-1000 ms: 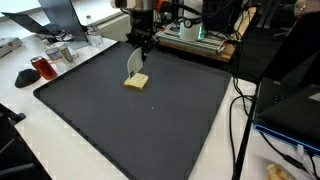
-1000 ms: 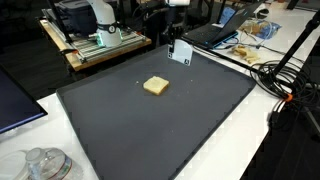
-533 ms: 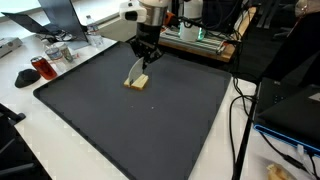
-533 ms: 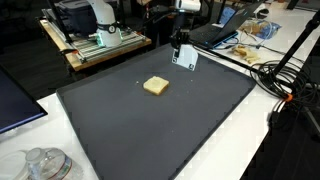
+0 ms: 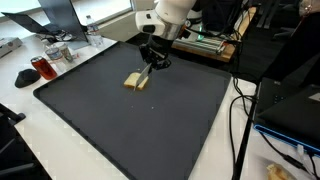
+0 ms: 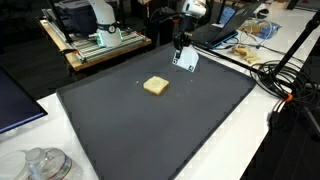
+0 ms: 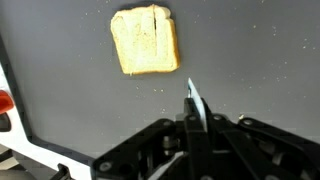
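A square slice of toast [image 5: 136,81] [image 6: 155,86] lies flat on the black mat [image 5: 130,125], with a thin slit running down from one edge in the wrist view [image 7: 146,40]. My gripper [image 5: 153,58] [image 6: 181,44] [image 7: 193,128] hangs well above the mat beside the toast, shut on a thin flat white blade [image 6: 185,59]. The blade [image 7: 192,96] shows edge-on in the wrist view, its tip a little short of the toast and apart from it. In an exterior view the blade [image 5: 145,73] slants down toward the toast's near edge.
The mat covers most of a white table [image 6: 270,140]. A wooden board with a machine [image 6: 95,38] stands behind it. A red can [image 5: 44,67], a black mouse [image 5: 26,77], cables [image 5: 240,110], a laptop [image 6: 215,30] and a plastic bottle [image 6: 45,163] ring the mat's edges.
The arm has swung and tilted, carrying the gripper and blade down and sideways beside the toast. The toast has not moved. The jaws stay shut.
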{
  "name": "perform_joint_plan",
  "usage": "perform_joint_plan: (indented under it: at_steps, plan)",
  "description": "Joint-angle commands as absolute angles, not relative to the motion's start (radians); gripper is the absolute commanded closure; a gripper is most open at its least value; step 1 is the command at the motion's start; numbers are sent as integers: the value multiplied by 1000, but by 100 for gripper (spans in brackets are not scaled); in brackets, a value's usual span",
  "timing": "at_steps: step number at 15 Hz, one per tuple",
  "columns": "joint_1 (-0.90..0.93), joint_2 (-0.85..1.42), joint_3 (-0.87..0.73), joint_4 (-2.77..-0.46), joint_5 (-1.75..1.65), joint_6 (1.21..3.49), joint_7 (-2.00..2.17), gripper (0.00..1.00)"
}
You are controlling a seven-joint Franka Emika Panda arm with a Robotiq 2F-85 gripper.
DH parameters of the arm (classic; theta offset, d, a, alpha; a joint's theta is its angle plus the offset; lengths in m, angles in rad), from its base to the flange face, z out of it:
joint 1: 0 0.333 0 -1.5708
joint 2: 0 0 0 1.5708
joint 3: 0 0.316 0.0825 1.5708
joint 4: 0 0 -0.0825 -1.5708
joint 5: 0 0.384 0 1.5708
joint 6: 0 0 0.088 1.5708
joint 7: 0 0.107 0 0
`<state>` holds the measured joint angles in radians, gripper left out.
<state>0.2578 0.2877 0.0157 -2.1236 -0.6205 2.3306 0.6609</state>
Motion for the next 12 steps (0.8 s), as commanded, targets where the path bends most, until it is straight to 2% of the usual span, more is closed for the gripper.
perform_joint_plan:
  at_steps: [1, 12]
  plan:
    - [284, 305, 6, -2116, -695, 2297, 762, 99]
    - [237, 277, 6, -2247, -667, 2476, 903, 99]
